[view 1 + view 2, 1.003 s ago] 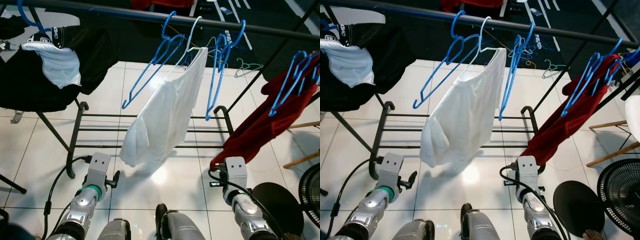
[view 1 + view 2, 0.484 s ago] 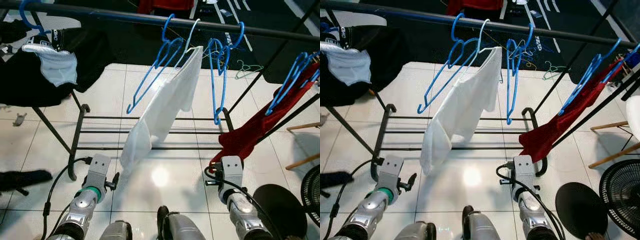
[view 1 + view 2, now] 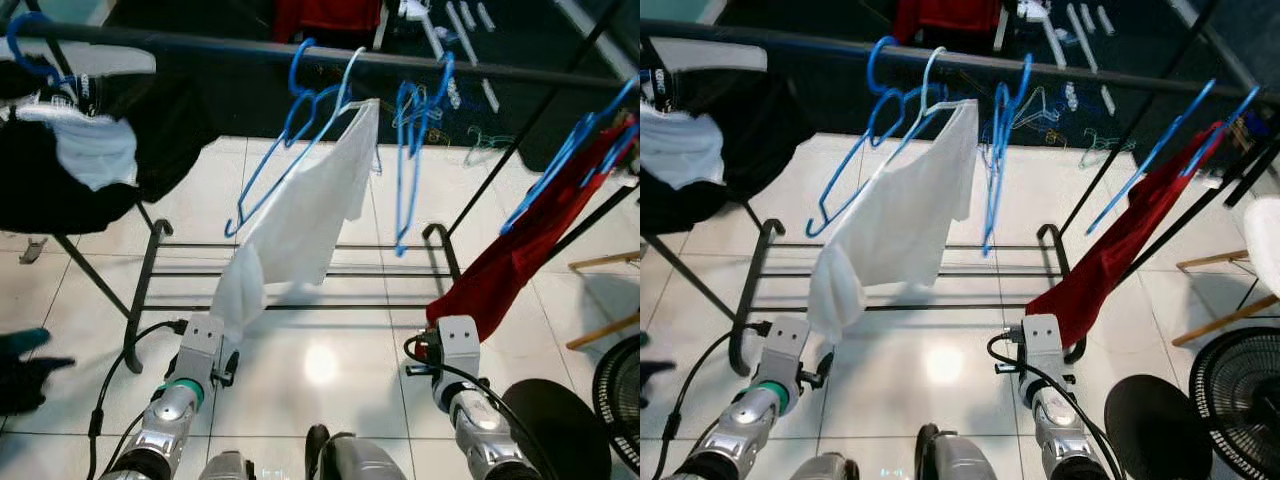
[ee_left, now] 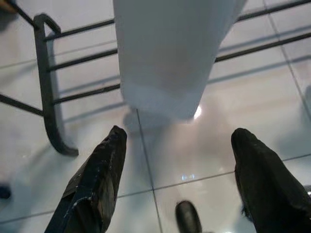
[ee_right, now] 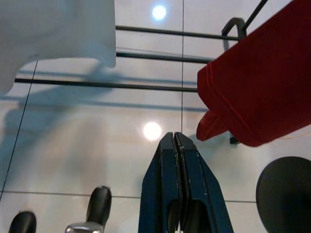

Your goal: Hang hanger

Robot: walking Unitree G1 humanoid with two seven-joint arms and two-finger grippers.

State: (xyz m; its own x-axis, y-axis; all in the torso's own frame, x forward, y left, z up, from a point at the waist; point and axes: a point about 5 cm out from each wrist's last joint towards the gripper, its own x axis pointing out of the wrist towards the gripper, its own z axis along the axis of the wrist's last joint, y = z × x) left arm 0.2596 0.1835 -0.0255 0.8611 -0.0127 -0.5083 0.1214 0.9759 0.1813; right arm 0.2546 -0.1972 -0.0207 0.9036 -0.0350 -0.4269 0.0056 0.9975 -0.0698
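Two spread black fingers point(image 4: 97, 184), white garment point(image 4: 170, 53) hanging ahead, rack base point(image 4: 48, 97), tiled floor point(image 4: 204, 145)

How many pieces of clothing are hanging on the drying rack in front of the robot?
3: a black garment at the left end, a white garment in the middle, and a red garment on the right. More may hang beyond the picture's edges.
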